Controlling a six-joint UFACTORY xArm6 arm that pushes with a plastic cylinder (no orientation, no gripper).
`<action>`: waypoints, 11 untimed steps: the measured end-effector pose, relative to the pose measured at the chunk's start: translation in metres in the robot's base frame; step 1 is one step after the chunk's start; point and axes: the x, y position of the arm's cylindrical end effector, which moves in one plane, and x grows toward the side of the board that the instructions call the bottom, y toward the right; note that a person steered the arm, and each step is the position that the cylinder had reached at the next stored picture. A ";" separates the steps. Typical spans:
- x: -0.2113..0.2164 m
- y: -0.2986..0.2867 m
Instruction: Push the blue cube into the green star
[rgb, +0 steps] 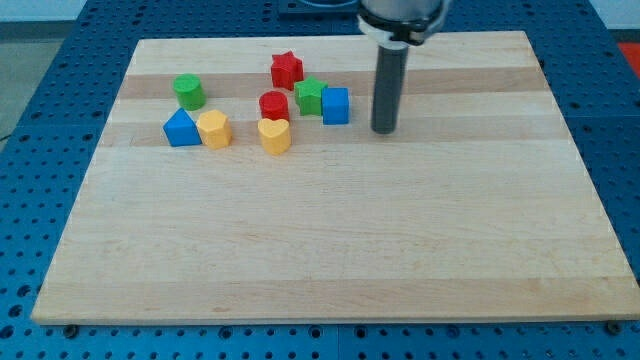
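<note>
Basically the blue cube (336, 105) sat in the upper-middle of the board, its left face touching or all but touching the green star (309, 96), so the push looked about done, or in its last nudge. My tip (384, 129) stood just to the view's right of the cube, w/ a small gap, not touching. No fingers on this rig, just a bare rod, so nothing was grasped or clenched. Next move, if any, I'd judge: short slide toward the view's left, square on the cube's right face, to seat it firmly w/o knocking the star into the red cylinder (274, 105) or red star (287, 70) nearby. Further left: yellow heart (274, 135), another yellow block (213, 129), blue triangle-ish block (181, 129), green cylinder (188, 91).
</note>
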 end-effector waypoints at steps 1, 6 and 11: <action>-0.013 -0.022; -0.025 -0.025; -0.043 -0.104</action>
